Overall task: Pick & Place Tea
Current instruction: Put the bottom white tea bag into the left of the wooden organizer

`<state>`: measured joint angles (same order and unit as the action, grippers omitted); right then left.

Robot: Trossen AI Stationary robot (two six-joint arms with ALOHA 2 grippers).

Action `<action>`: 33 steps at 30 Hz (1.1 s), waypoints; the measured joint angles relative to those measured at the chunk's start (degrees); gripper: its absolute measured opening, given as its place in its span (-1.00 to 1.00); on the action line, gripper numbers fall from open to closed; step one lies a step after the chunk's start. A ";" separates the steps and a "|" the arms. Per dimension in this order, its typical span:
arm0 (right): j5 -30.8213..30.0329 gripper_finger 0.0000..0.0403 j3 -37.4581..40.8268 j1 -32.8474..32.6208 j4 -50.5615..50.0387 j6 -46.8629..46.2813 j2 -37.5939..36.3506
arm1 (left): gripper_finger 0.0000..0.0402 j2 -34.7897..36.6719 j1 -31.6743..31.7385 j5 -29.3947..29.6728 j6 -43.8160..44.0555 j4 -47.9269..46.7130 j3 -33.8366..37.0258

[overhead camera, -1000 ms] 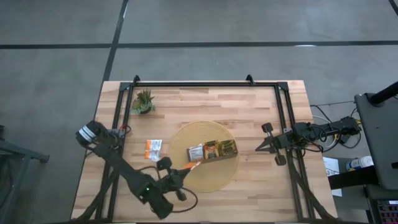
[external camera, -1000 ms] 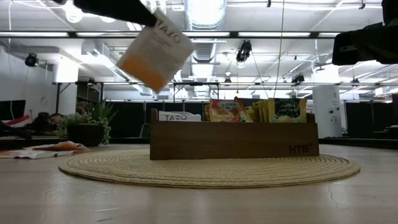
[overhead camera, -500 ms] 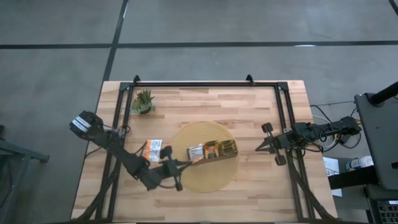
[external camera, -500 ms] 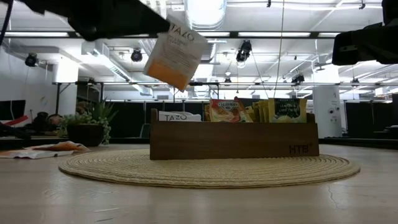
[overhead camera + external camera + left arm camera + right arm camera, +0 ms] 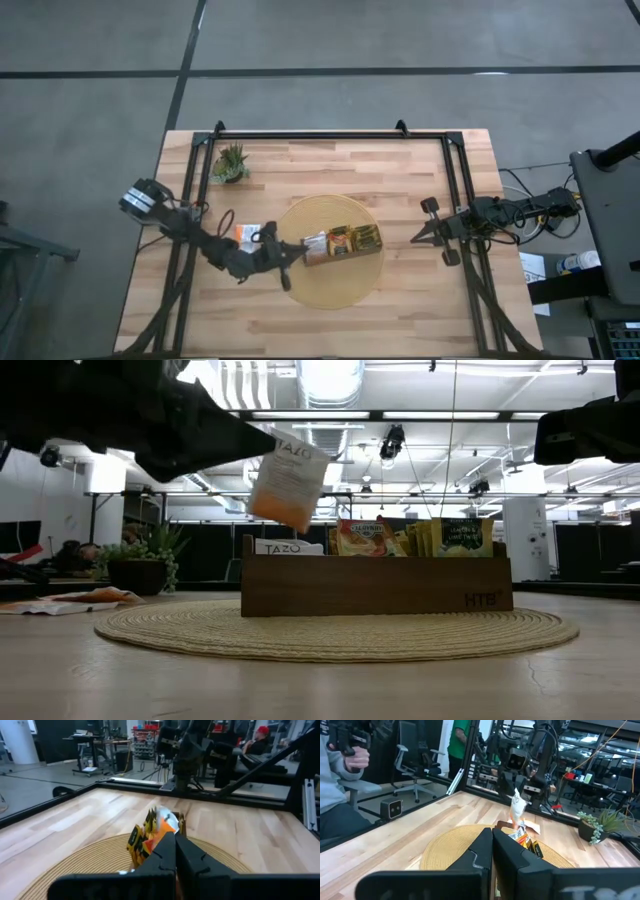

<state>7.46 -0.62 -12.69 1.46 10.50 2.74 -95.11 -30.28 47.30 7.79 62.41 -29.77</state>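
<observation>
Left hand pinches a flat square paper sachet, white-and-orange, just beyond it the dark wooden tray on a round woven mat.

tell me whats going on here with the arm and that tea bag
The left gripper is shut on a white-and-orange tea sachet, holding it in the air just above the left end of the wooden tray. The tray sits on a round woven mat and already holds several sachets. More sachets lie on the table beside the mat. The right gripper waits, shut, at the table's right side.
</observation>
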 joint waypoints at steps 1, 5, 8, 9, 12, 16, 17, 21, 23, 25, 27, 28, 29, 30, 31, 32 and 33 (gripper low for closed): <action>-0.02 -0.96 -0.01 0.00 0.01 0.00 0.00 | -1.00 -0.59 0.34 -0.41 0.06 1.04 0.04; -0.02 -0.96 -0.01 0.00 0.01 0.00 0.00 | -1.00 -3.01 1.49 -1.45 0.41 2.91 -0.55; -0.02 -0.96 -0.01 0.00 0.01 0.00 0.00 | -1.00 -4.75 2.17 -1.49 1.89 2.98 -0.79; -0.02 -0.96 -0.01 0.00 0.01 0.00 0.00 | -1.00 -5.30 2.31 -1.50 2.14 3.26 -0.84; -0.02 -0.96 0.00 0.00 0.01 0.00 0.00 | -1.00 -7.13 2.87 -1.45 2.27 5.18 -0.84; -0.02 -0.96 -0.01 0.00 0.01 0.00 0.00 | -1.00 -9.22 3.35 -1.27 2.40 6.46 -0.93; -0.01 -0.96 -0.01 0.00 0.01 0.00 0.00 | -1.00 -9.47 3.36 -1.21 2.40 6.39 -0.95; 0.00 -0.96 0.00 0.00 0.01 0.00 -0.01 | -1.00 -10.12 3.38 -0.91 2.54 5.46 -0.95; -0.02 -0.96 0.00 0.00 0.01 0.00 -0.02 | -1.00 -10.07 3.36 -0.59 3.26 3.89 -0.95; -0.01 -0.96 -0.01 -0.01 0.01 0.00 -0.02 | -1.00 -9.90 3.15 0.37 4.26 2.11 -0.95; -0.02 -0.96 0.00 0.00 0.01 0.00 -0.02 | -1.00 -9.84 3.06 1.80 4.75 1.03 -0.95; -0.01 -0.96 0.00 0.00 0.01 0.00 -0.02 | -1.00 -9.84 3.04 2.37 4.84 0.57 -0.95; -0.02 -0.96 -0.02 0.00 0.01 0.00 -0.02 | -1.00 -9.84 3.03 2.63 5.00 0.08 -0.95; -0.02 -0.96 -0.02 0.00 0.01 0.00 -0.02 | -1.00 -9.84 3.03 2.67 5.20 -0.51 -0.95; -0.02 -0.96 0.00 0.00 0.01 0.00 -0.02 | -1.00 -9.84 3.03 2.72 5.37 -1.09 -0.95; -0.02 -0.96 0.00 0.00 0.01 0.00 -0.02 | -1.00 -9.84 3.03 2.70 5.44 -1.73 -0.95; -0.02 -0.96 0.00 0.00 0.01 0.00 -0.02 | -1.00 -9.84 3.03 2.71 5.46 -2.38 -0.95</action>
<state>7.44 -0.62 -12.69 1.48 10.50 2.72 -104.95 -27.25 50.01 13.25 60.03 -30.72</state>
